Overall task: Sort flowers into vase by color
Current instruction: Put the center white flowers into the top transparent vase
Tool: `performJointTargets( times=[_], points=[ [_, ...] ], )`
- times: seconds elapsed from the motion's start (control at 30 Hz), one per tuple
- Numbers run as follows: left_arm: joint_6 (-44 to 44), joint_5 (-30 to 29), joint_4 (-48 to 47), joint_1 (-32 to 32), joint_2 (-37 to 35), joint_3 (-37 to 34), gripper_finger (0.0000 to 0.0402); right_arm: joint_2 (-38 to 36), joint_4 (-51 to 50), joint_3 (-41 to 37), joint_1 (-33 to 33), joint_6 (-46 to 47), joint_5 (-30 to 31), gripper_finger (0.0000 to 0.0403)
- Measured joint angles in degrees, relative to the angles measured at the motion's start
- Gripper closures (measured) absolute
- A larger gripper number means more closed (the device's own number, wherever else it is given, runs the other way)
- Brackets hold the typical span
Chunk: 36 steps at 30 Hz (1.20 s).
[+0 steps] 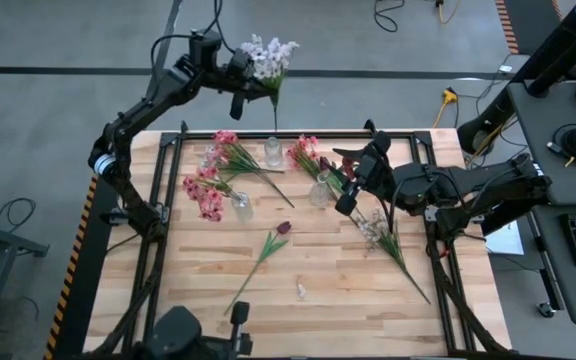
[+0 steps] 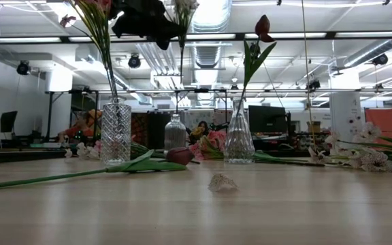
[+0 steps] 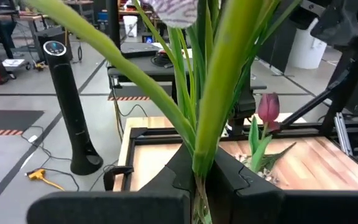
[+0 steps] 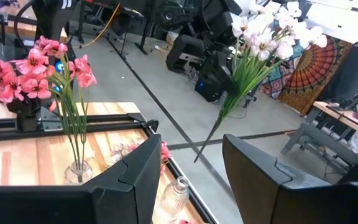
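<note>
My left gripper (image 1: 246, 75) is raised above the table's far edge, shut on a white-lilac flower stem (image 1: 270, 58). The stem's lower end (image 2: 181, 68) hangs clear above an empty middle vase (image 1: 273, 151). My right gripper (image 4: 191, 171) is open and empty beside the right vase (image 1: 320, 190), which holds a dark red tulip (image 2: 263, 27). The left vase (image 1: 240, 206) holds pink blossoms (image 4: 39, 68). A dark red tulip (image 1: 271, 243), pink stems (image 1: 230, 150) and white-lilac stems (image 1: 378, 233) lie flat on the table. My left gripper pinches the white-lilac stem's green stalk (image 3: 204, 158) between its two fingers, below the leaves and blossoms. The fingers lie across the stalk. The stem is lifted clear, roughly upright, blossoms up and the bare lower end hanging below the fingers.
A small pale scrap (image 1: 301, 291) lies on the near part of the wooden table (image 1: 198, 310). More pink blossoms (image 1: 306, 150) lie by the right vase. A black frame rail (image 1: 298, 131) runs along the far edge.
</note>
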Motion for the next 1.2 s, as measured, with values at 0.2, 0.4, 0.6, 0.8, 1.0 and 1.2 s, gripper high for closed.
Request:
performJointTargets(
  times=[0.2, 0.4, 0.6, 0.8, 1.0, 1.2],
  points=[
    [12.7, 13.4, -10.1, 3.1, -2.9, 0.0, 0.04, -0.1, 0.0, 0.0, 0.0, -0.1, 0.0, 0.0238],
    [15.7, 13.4, -12.9, 3.2, -3.0, -0.6, 0.04, -0.3, 0.0, 0.0, 0.0, -1.1, 0.0, 0.0238],
    [16.6, 11.1, -9.9, 1.8, -2.6, -3.7, 0.04, -1.0, -0.4, -0.1, 0.0, -1.6, 0.0, 0.0238],
    [12.7, 4.2, -3.6, 0.5, -2.6, -6.9, 0.04, -3.1, 0.0, -0.1, 0.0, -2.0, 0.2, 0.0238],
    [12.2, 2.5, -1.7, 0.6, -2.6, -7.4, 0.04, -3.5, 0.0, -0.4, 0.0, -2.0, 0.1, 0.0238],
    [11.7, -2.4, -0.2, 0.3, -2.6, -9.0, 0.04, -3.5, 0.0, -0.4, 0.0, -2.6, 0.0, 0.0238]
  ],
)
